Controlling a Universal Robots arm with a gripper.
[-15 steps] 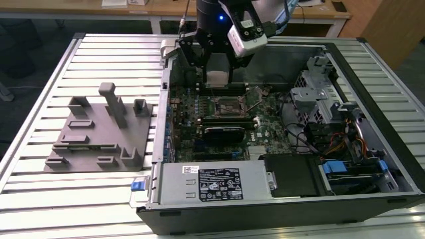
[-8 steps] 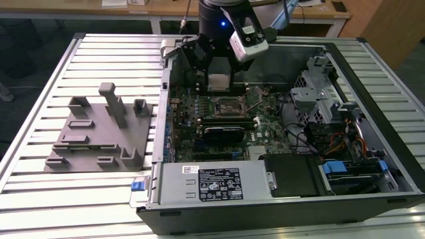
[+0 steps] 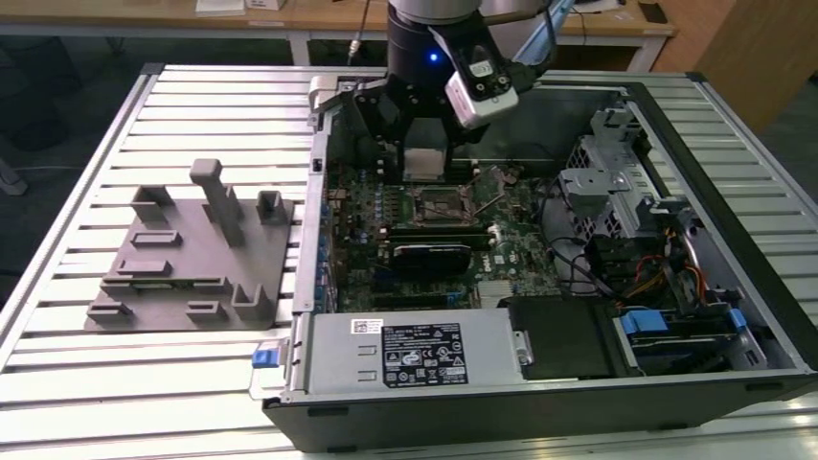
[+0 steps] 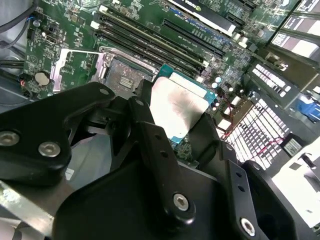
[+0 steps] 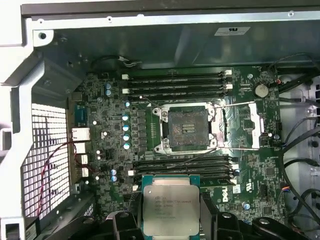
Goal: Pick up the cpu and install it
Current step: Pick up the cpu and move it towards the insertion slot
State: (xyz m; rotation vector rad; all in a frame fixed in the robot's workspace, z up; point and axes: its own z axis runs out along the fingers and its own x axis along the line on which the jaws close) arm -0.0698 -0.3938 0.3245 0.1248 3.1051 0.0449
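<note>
While the tool hangs inside the open computer case, it is clamped on two opposite edges of the cpu. The cpu is held above the motherboard, near the uncovered socket.

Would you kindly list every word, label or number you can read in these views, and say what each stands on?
Nothing can be quoted reliably.
power supply label: print too small to read.
Top of the cpu, held in the gripper: engraved lines too blurred to read.
White sticker on the case wall: too small to read.
motherboard markings: too small to read.
</note>
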